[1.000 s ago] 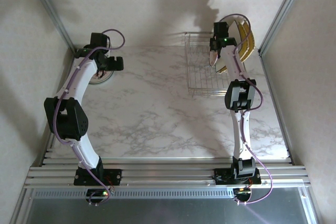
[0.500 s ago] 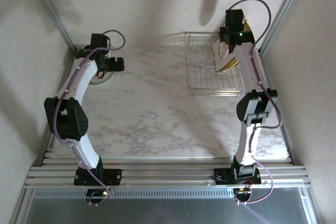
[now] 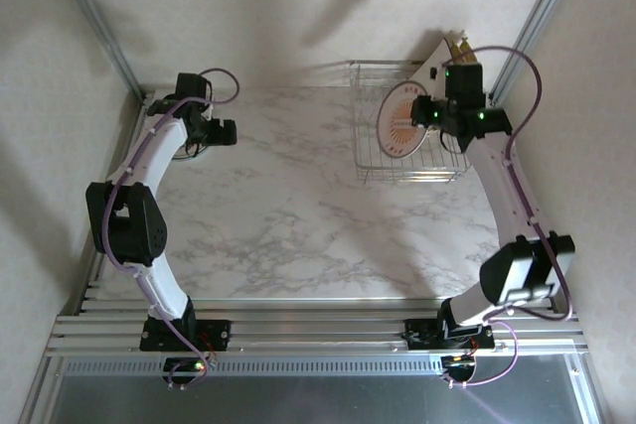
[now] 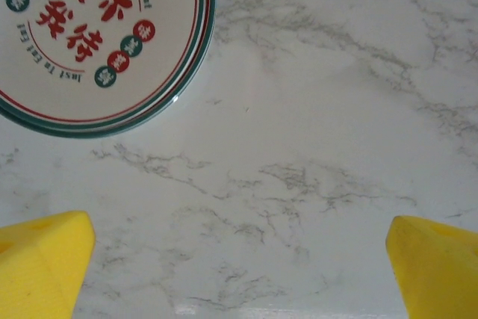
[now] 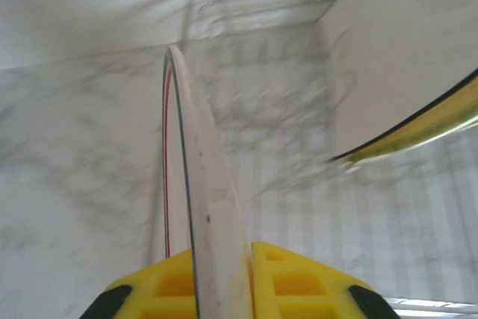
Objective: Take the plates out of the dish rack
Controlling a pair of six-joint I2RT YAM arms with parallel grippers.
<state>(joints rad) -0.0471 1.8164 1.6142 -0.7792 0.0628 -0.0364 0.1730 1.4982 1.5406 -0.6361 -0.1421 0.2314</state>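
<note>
My right gripper is shut on the rim of a small round white plate with a red-orange centre, held up over the silver wire dish rack. In the right wrist view this plate stands edge-on between the yellow fingers. A whitish square plate with a yellow striped one behind it leans at the rack's back right corner. My left gripper hangs open over bare marble, beside a stack of round plates lying flat on the table.
The marble table stretches between the arms. White walls with metal corner posts close in the back and sides. The rack sits at the back right, close to the right post.
My right arm has pulled the round plate up out of the rack and turned its face toward the camera. My left gripper has barely moved and is still beside the plate stack.
</note>
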